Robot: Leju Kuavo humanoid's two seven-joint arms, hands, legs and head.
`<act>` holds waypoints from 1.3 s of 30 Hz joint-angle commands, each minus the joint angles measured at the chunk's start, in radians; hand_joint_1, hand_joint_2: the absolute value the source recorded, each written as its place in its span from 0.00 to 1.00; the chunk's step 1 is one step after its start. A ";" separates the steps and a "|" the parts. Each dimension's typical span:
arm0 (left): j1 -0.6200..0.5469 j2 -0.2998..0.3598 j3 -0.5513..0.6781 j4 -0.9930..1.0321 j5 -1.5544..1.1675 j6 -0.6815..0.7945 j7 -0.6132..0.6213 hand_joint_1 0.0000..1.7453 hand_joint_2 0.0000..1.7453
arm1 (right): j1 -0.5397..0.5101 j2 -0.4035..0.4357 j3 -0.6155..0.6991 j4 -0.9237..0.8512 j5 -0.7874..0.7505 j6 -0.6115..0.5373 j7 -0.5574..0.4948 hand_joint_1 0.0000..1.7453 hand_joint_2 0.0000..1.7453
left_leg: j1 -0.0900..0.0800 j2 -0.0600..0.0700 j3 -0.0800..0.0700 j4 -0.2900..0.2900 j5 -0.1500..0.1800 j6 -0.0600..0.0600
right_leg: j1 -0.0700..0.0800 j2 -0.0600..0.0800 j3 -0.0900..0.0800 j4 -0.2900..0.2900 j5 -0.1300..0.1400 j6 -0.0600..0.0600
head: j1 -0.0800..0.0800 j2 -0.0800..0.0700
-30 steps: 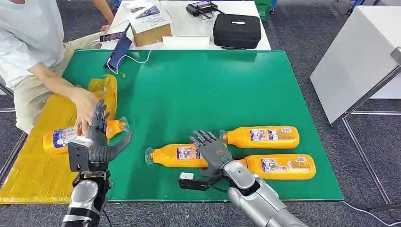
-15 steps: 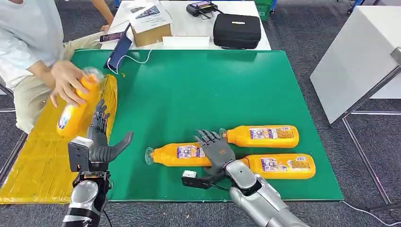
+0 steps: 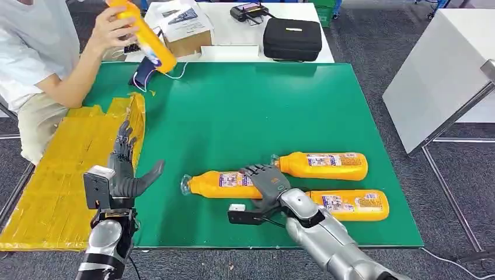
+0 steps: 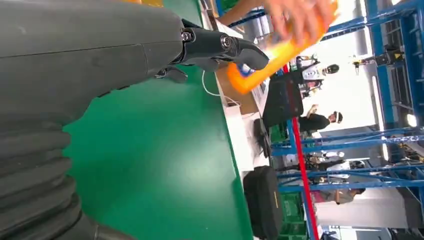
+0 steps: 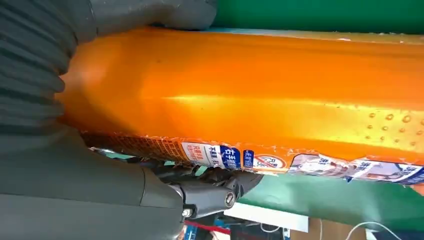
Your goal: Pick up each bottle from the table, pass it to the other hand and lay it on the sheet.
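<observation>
The right hand (image 3: pixel 267 182) grips the leftmost orange bottle (image 3: pixel 225 184) lying on the green counter (image 3: pixel 251 111), while the left hand (image 3: pixel 125 172) hovers empty with fingers spread beside the yellow sheet (image 3: pixel 52 181).

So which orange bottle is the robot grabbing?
The bottle nearest the yellow sheet, cap pointing left. The right hand wraps it. The other two bottles lie untouched, and a person holds a fourth.

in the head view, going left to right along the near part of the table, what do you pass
yellow sheet → left hand → bottle under the right hand → right hand → nearest bottle
</observation>
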 commanded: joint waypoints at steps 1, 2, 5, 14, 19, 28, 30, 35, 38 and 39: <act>-0.053 -0.001 -0.029 0.081 0.015 0.003 -0.008 0.00 1.00 | -0.051 -0.004 0.054 0.174 -0.032 -0.014 -0.021 1.00 1.00 | 0.001 -0.003 0.005 -0.001 -0.001 -0.001 | 0.000 -0.001 0.007 -0.002 -0.001 -0.001 | 0.000 0.000; -0.052 0.000 -0.029 0.079 0.015 0.003 -0.008 0.00 1.00 | -0.049 -0.003 0.053 0.168 -0.035 -0.018 -0.022 1.00 1.00 | 0.001 -0.003 0.004 -0.001 0.000 -0.001 | 0.000 -0.001 0.005 -0.002 -0.001 -0.001 | 0.000 0.000; -0.048 -0.001 -0.027 0.069 0.016 0.002 -0.008 0.00 1.00 | -0.027 0.001 0.027 0.103 -0.062 -0.062 -0.025 1.00 1.00 | 0.001 -0.003 0.006 0.000 -0.001 -0.001 | 0.001 0.000 0.007 -0.001 -0.001 -0.001 | 0.000 0.000; -0.051 -0.001 -0.058 0.072 0.001 -0.004 0.001 0.00 1.00 | 0.213 0.082 -0.258 -0.412 -0.260 -0.338 -0.162 1.00 1.00 | 0.001 -0.002 0.003 0.001 -0.002 -0.001 | 0.000 0.002 0.004 0.001 -0.003 -0.001 | 0.000 0.000; -0.058 0.003 -0.080 0.097 0.006 -0.006 -0.003 0.00 1.00 | 0.259 0.110 -0.333 -0.494 -0.384 -0.389 -0.262 1.00 1.00 | 0.001 -0.006 0.004 0.001 -0.003 -0.001 | 0.001 -0.002 0.006 0.000 -0.005 -0.001 | 0.000 0.000; -0.057 0.013 -0.131 0.094 0.032 -0.052 -0.003 0.00 1.00 | 0.310 0.140 -0.420 -0.592 -0.506 -0.418 -0.334 1.00 1.00 | 0.000 -0.003 0.000 0.000 -0.003 -0.002 | 0.000 -0.001 0.002 0.000 -0.004 0.001 | 0.000 0.000; -0.057 0.013 -0.131 0.094 0.032 -0.052 -0.003 0.00 1.00 | 0.310 0.140 -0.420 -0.592 -0.506 -0.418 -0.334 1.00 1.00 | 0.000 -0.003 0.002 0.001 -0.004 -0.002 | 0.000 0.000 0.004 0.000 -0.005 0.001 | 0.000 0.000; -0.054 0.022 -0.146 0.085 0.073 -0.114 -0.001 0.00 1.00 | 0.304 0.142 -0.419 -0.576 -0.524 -0.401 -0.346 1.00 1.00 | 0.000 -0.002 0.001 0.000 -0.003 -0.001 | -0.001 0.000 0.002 0.000 -0.004 0.001 | 0.000 0.000; -0.061 0.031 -0.191 0.079 0.105 -0.202 -0.004 0.00 1.00 | 0.296 0.141 -0.392 -0.554 -0.579 -0.314 -0.387 1.00 1.00 | 0.000 -0.002 0.001 0.000 -0.003 -0.001 | 0.000 0.001 0.002 0.000 -0.004 0.001 | 0.000 0.000; -0.067 0.030 -0.209 0.077 0.113 -0.219 -0.004 0.00 1.00 | 0.287 0.144 -0.373 -0.532 -0.590 -0.277 -0.399 1.00 1.00 | 0.001 -0.002 0.003 0.000 -0.005 -0.002 | 0.000 0.001 0.005 0.000 -0.005 0.000 | 0.000 0.000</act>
